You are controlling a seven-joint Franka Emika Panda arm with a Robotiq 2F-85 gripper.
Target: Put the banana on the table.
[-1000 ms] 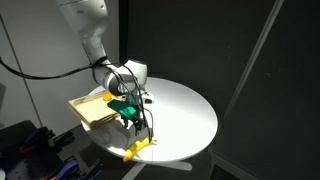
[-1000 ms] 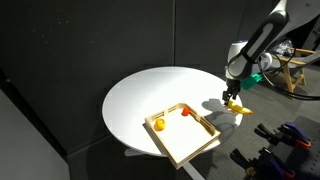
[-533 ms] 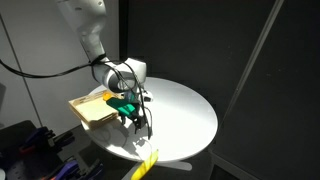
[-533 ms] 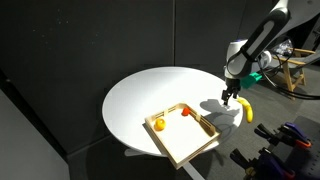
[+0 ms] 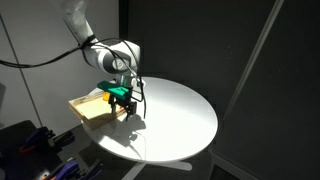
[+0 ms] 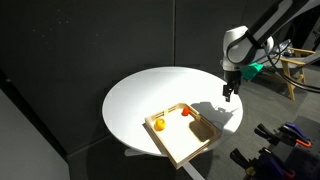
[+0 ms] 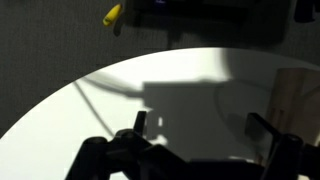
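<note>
The banana (image 7: 112, 14) shows only in the wrist view, as a small yellow piece lying on the dark floor beyond the edge of the white round table (image 7: 60, 120). I do not see it in either exterior view. My gripper (image 7: 200, 128) is open and empty, and hangs above the table (image 5: 180, 110) near its rim (image 6: 150, 95). In both exterior views the gripper (image 5: 128, 108) (image 6: 229, 93) is raised above the tabletop beside the wooden tray.
The square wooden tray (image 5: 90, 108) (image 6: 190, 145) sits at the table's edge and holds an orange-brown fruit (image 6: 157, 124) and a small red item (image 6: 186, 112). Dark curtains stand behind. Clutter lies on a dark stand near the table (image 6: 290, 135).
The banana left the table's rim, fell past the edge and dropped out of the exterior views. The gripper has risen and moved back over the table.
</note>
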